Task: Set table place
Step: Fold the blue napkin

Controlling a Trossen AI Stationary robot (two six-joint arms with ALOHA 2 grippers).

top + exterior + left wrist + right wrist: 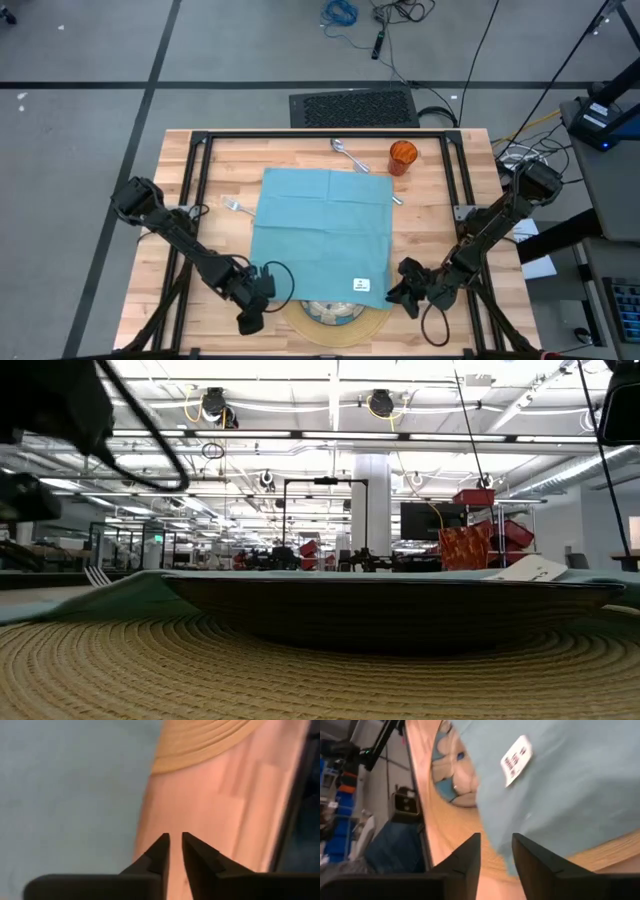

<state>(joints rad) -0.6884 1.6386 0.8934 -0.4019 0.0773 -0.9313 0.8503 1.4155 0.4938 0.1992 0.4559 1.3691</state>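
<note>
A light wooden table with a black frame carries my place setting. A teal napkin lies spread flat across the middle, its near edge draped over a patterned plate that sits on a round tan mat at the near edge of the table. A fork pokes out from under the napkin's left side, a spoon lies by the far edge, and a small orange cup stands just beside it toward the far right corner. My left end effector hovers low beside the napkin's near left corner, its fingers a narrow slit apart and holding nothing. My right end effector sits by the near right corner, next to the napkin's white tag, fingers apart with the cloth edge just ahead of them and nothing clamped. The step in hand, as I judge it, is moving my left end effector off over the napkin's left part while the napkin stays lying over the plate. To do it well, I should keep the fork and plate from dragging.
</note>
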